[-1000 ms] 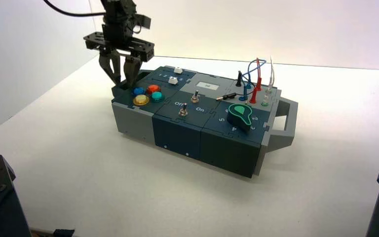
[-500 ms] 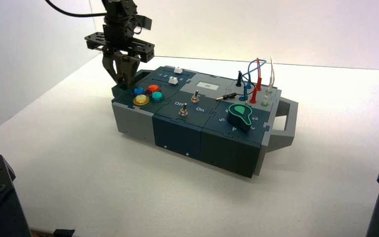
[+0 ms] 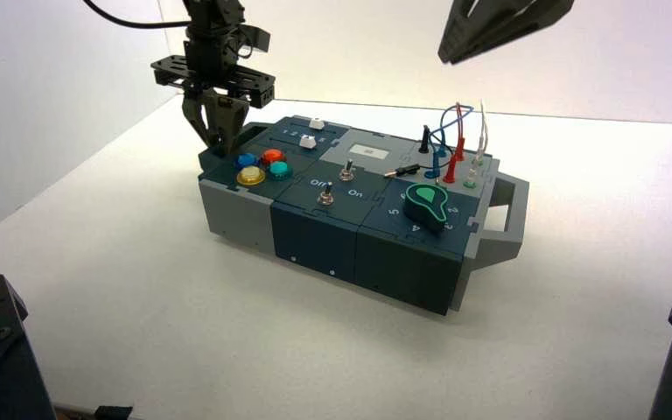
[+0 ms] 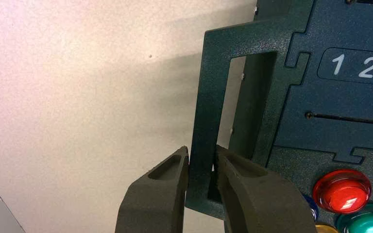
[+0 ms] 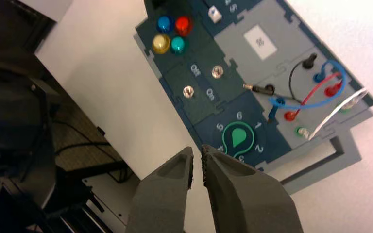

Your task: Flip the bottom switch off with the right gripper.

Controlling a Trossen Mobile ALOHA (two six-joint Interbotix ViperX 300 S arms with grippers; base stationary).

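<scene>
white tabletop [image 3: 140, 289] with white walls behind it, and the dark-blue box [image 3: 350, 236] sits turned a bit in the middle. the right gripper [image 3: 444, 56] hangs way up in the air, high above the back right part of the box, near the wires. in its wrist view the fingers [image 5: 170, 194] are pinched nearly together with just a sliver between the tips, holding nothing. the bottom switch [image 3: 324, 198] is well below it and off toward the robot's left, on the middle panel next to the front edge. from that wrist cam the bottom switch [image 5: 188, 91] shows up as a small silver nub, with the other toggle [image 5: 217, 72] just beyond it and the green knob [image 5: 237, 137] closer to the fingertips. can't really tell which way the lever leans. the left gripper [image 3: 215, 140] is down at the box's left end, clamped on the dark handle loop [image 4: 209, 121], one finger [image 4: 160, 194] on each side of the bar, right next to the coloured buttons [image 3: 262, 168].
</scene>
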